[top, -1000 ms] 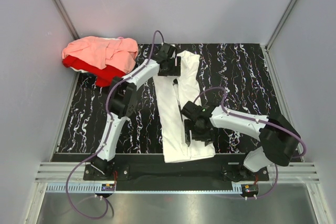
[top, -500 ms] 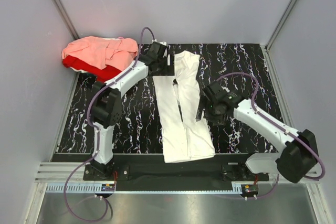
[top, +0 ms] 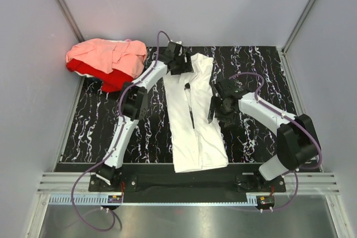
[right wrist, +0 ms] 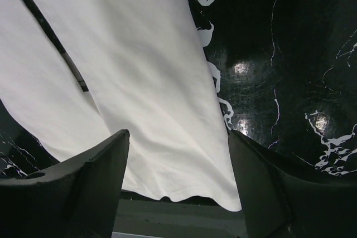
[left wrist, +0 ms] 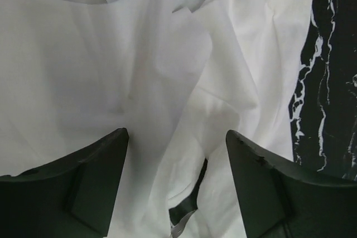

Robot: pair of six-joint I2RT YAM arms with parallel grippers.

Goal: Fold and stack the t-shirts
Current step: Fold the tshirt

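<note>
Lying flat, the white t-shirt (top: pixel 195 126) runs beneath left tool (top: pixel 179 63) and right tool (top: pixel 214 107).

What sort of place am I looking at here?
Probably a lab robot test cell: bare grey walls box in a black marbled table, left arm and right arm bolted at its edge, a white shirt laid out.

Overhead from behind, the whole table (top: pixel 89 121), far; from each wrist, close and downward, the same white t-shirt (top: pixel 198 137).
</note>
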